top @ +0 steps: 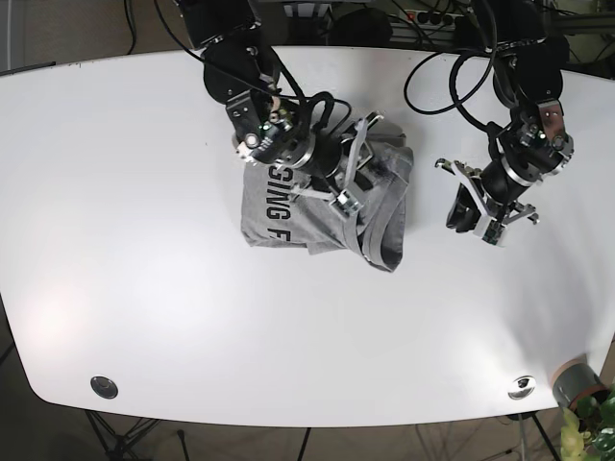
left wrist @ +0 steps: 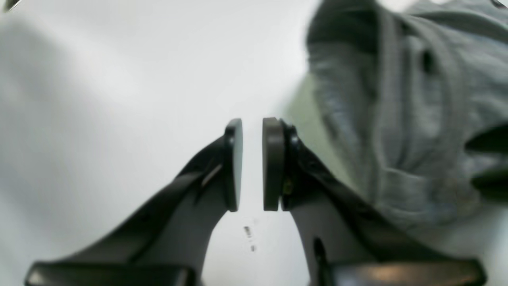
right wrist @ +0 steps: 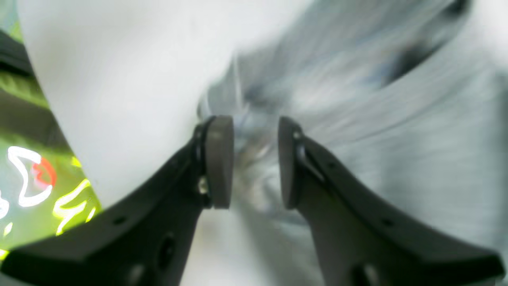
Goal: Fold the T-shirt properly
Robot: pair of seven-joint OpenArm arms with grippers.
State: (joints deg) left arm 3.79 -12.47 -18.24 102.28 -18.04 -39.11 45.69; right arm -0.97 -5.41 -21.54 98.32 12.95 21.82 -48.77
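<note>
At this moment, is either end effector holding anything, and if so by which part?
Nothing is held. The left end effector is nearly shut over bare table, beside the T-shirt. The right end effector is open above the shirt's fabric without pinching it.

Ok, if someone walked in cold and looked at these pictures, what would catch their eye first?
Probably the grey T-shirt bunched mid-table on the white table, black lettering showing. The right gripper hangs over it, jaws apart. The left gripper hovers over bare table beside the shirt, slightly open and empty.
</note>
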